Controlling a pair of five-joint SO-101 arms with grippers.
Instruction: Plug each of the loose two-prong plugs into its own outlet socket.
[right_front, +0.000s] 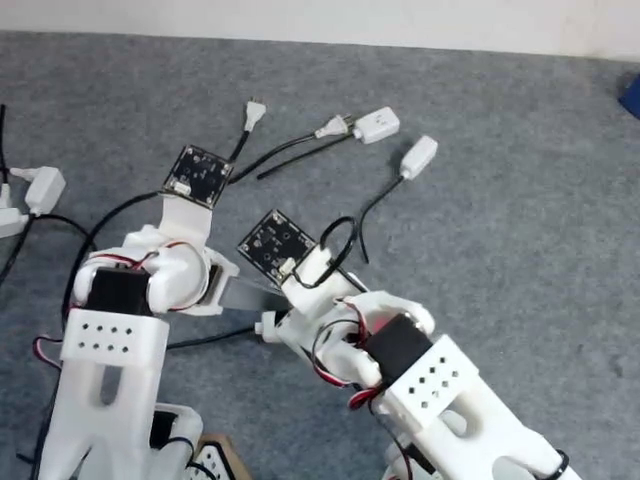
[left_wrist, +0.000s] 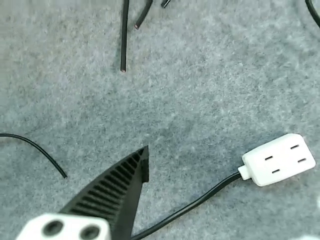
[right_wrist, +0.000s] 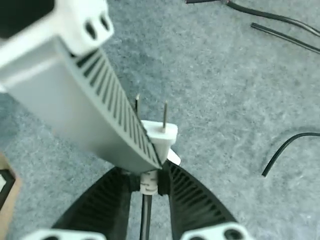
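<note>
— What do the fingers hold?

— The two black fingers (right_wrist: 192, 197) of the right gripper (right_wrist: 150, 176) are pinched on the neck of a white two-prong plug (right_wrist: 161, 135), just where its black cord (right_wrist: 146, 215) leaves it. The prongs point away from the wrist and are free in the air above the carpet, I think. A grey ribbed part (right_wrist: 100, 110), which I take for a piece of the other arm, lies across the side of the plug. Whether it touches or is only in front, I cannot say.

— And the left gripper (left_wrist: 137, 172)?

— It hangs low over the carpet, and I see nothing in it. Its fingers are spread wide. Near it lies a white outlet socket (left_wrist: 278, 160), slots up, on a black cord of its own.

— So which step is this?

— The plug is in the grip but not yet plugged in, so I judge that carrying it to a socket is the step in hand. The next move asks that both prongs meet one pair of slots squarely. The socket is loose, so it may slide away under the push unless something holds it.

— What is further out?

— From above I see another loose plug (right_front: 253, 113), a far plug (right_front: 333, 127) right at a far socket (right_front: 377, 123), and a slanted socket (right_front: 420, 155) near those. Everything lies on grey carpet (right_front: 520, 250). A pale wall (right_front: 350, 20) runs behind it, and there is something blue (right_front: 630, 95) at the edge.
</note>
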